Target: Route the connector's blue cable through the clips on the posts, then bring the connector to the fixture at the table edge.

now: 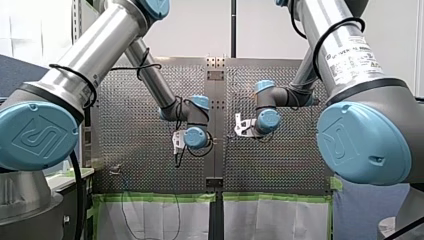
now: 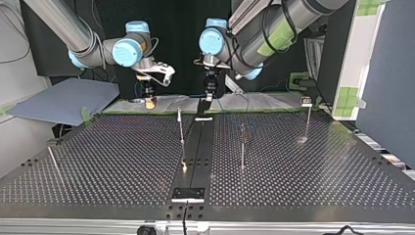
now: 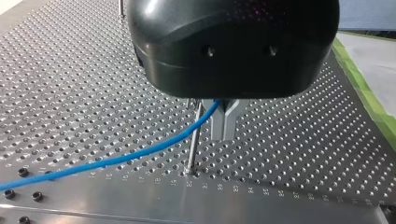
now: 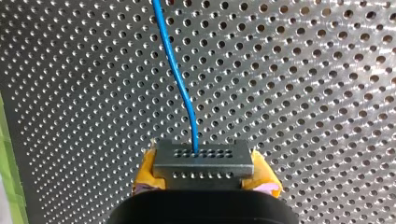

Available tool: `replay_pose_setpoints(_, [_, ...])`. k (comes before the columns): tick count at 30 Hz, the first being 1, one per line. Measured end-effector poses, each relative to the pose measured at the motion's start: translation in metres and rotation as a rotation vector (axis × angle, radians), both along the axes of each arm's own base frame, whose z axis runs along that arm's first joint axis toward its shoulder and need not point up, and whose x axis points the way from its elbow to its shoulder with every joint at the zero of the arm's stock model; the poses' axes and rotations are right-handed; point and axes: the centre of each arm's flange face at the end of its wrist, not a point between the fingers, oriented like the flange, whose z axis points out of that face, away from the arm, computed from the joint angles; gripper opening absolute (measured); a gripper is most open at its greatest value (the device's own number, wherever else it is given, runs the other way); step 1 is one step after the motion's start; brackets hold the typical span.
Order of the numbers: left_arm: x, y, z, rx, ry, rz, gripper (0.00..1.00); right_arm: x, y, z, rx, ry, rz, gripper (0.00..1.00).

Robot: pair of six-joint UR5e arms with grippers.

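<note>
In the right wrist view my right gripper [image 4: 205, 181] is shut on a grey connector [image 4: 204, 161], with yellow pads [image 4: 147, 173] pressed against both of its ends. The blue cable [image 4: 180, 79] leaves the connector's face and runs away over the perforated table. In the left wrist view my left gripper [image 3: 224, 135] has its metal fingers [image 3: 217, 122] shut on the blue cable [image 3: 116, 161], which trails off toward the table's solid edge strip. A thin post [image 3: 194, 140] stands just beside those fingers. Across the table, my right gripper [image 2: 149, 100] and left gripper [image 2: 207, 98] hang side by side at the far edge.
Several thin posts rise from the table: one [image 2: 181, 127] near the middle strip, one [image 2: 242, 144] beside it, one [image 2: 307, 120] at the top view's right and a leaning one [image 2: 53, 159] at its left. A black plate [image 2: 188, 193] sits at the near edge.
</note>
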Motion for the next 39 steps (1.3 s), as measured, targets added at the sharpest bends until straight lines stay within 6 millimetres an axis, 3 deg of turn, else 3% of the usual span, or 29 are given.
replay_pose_setpoints(8, [0.006,-0.014,-0.006,0.004,0.021,-0.015,0.0,-0.006,-0.007,-0.001,-0.002,-0.008,0.0,0.0])
replay_pose_setpoints(19, [0.017,-0.033,0.011,-0.025,0.004,-0.035,0.0,-0.014,-0.019,-0.01,0.0,-0.018,0.011,0.0])
replay_pose_setpoints(29, [0.024,-0.044,-0.008,-0.03,0.027,-0.037,0.0,-0.02,-0.03,-0.009,-0.004,-0.03,0.018,0.0])
replay_pose_setpoints(39, [0.035,-0.048,-0.004,-0.045,0.021,-0.037,0.0,-0.025,-0.034,-0.009,-0.006,-0.036,0.018,0.0])
